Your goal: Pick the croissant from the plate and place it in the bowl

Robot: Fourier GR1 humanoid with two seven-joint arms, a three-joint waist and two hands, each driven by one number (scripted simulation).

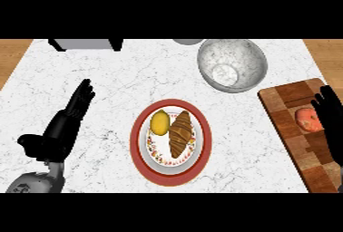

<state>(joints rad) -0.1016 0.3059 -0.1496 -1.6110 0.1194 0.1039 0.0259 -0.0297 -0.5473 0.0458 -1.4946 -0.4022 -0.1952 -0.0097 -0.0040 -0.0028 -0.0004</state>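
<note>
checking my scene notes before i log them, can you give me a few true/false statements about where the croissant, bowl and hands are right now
1. The croissant lies on the plate. True.
2. The bowl already holds the croissant. False: nothing shows inside it; the croissant is on the plate.
3. A yellow fruit sits beside the croissant on the plate. True.
4. The left hand is curled round the croissant. False: it is open, apart from the plate at the view's left.
5. The right hand is over the wooden cutting board, next to an orange-pink item. True.
</note>
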